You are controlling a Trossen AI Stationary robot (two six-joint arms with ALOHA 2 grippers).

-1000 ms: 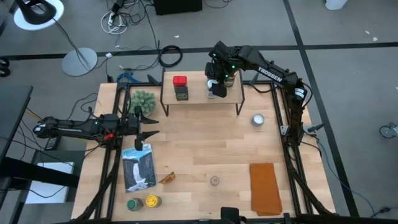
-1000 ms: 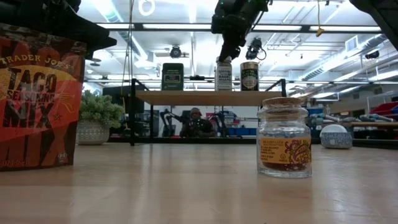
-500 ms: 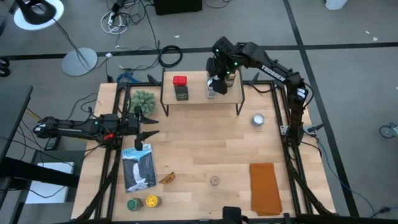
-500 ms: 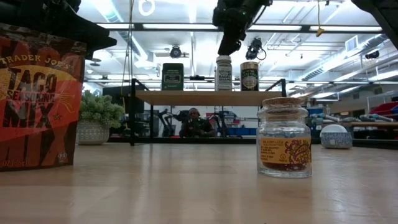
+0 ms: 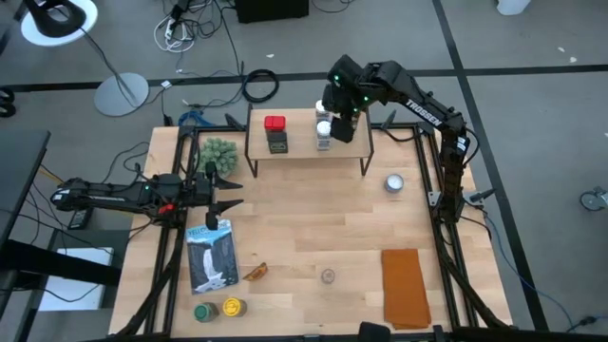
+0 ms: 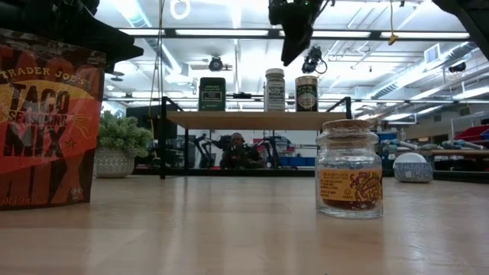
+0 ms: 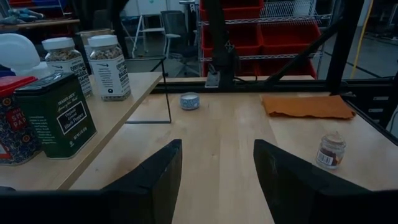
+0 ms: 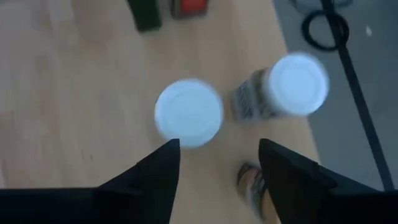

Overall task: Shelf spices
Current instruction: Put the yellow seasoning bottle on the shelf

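The shelf [image 5: 302, 148] stands at the table's far edge. On it are a red tin [image 5: 275, 123], a dark green tin [image 5: 277, 142] and two white-lidded jars [image 5: 323, 128]; the low view adds a dark jar [image 6: 306, 92] beside them. My right gripper [image 5: 344, 122] hangs open above the shelf's right part, clear of both white lids [image 8: 188, 113] [image 8: 297, 84]. My left gripper [image 5: 226, 192] waits open at the table's left side. A cork-topped jar [image 5: 328, 276], a green-lidded jar [image 5: 204, 311] and a yellow-lidded jar [image 5: 232, 307] stand on the table.
A blue-and-dark print lies near the left front, with a taco seasoning packet standing beside it. An orange cloth [image 5: 406, 285] lies at the right front, a round silvery tin [image 5: 394, 182] right of centre, and a green plant ball [image 5: 218, 152] left of the shelf.
My right gripper has risen from a white-lidded jar on the shelf and drawn a little toward the table's far right. The jar stays upright on the shelf where it was.
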